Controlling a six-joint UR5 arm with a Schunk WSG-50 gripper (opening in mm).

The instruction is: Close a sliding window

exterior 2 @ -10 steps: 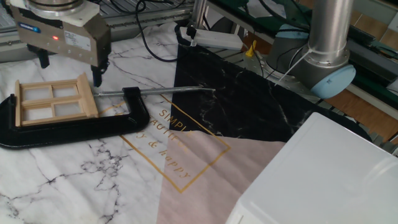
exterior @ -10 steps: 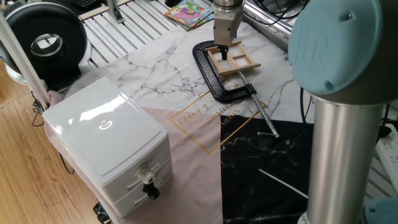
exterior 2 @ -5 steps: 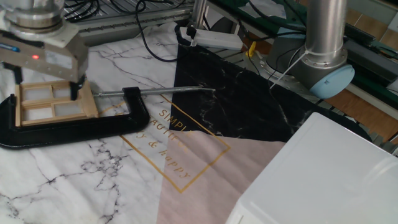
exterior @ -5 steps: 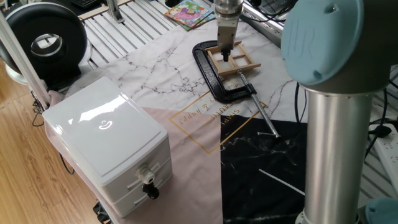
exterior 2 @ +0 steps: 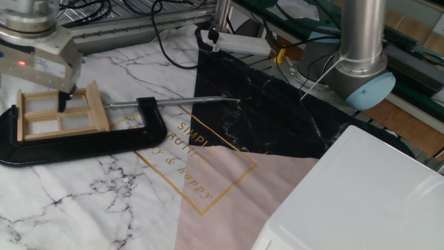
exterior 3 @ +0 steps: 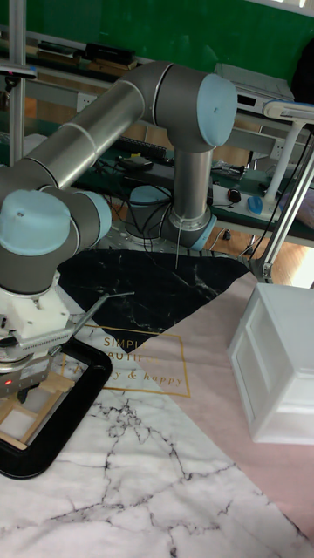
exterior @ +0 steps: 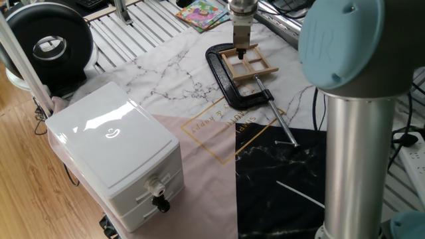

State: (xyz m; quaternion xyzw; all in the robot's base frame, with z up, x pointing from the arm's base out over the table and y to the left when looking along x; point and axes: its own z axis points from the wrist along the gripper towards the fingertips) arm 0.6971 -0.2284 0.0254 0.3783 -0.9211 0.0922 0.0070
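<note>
The sliding window [exterior 2: 76,123] is a small light-wood frame with thin bars, lying flat inside the jaws of a black C-clamp [exterior 2: 104,142]. It also shows in one fixed view as the window [exterior: 255,66] and in the tall view as the window [exterior 3: 22,423]. My gripper [exterior 2: 31,101] hangs right over the frame's left half, open. One finger [exterior 2: 62,103] reaches down into a pane beside the middle bar; the other sits at the picture's left edge. One fixed view shows the gripper [exterior: 240,53] edge-on at the frame's far end. The tall view has the gripper [exterior 3: 35,384] low over it.
The clamp's silver screw rod [exterior 2: 187,101] runs right across the marble mat. A white drawer box [exterior: 116,156] stands at the mat's near corner, a colourful picture card [exterior: 201,13] lies beyond the window, and the arm's base column [exterior 2: 361,48] rises at the back.
My gripper has travelled along the window from its screw-side end to the opposite half, and its finger now stands inside a pane. The frame and clamp lie where they were.
</note>
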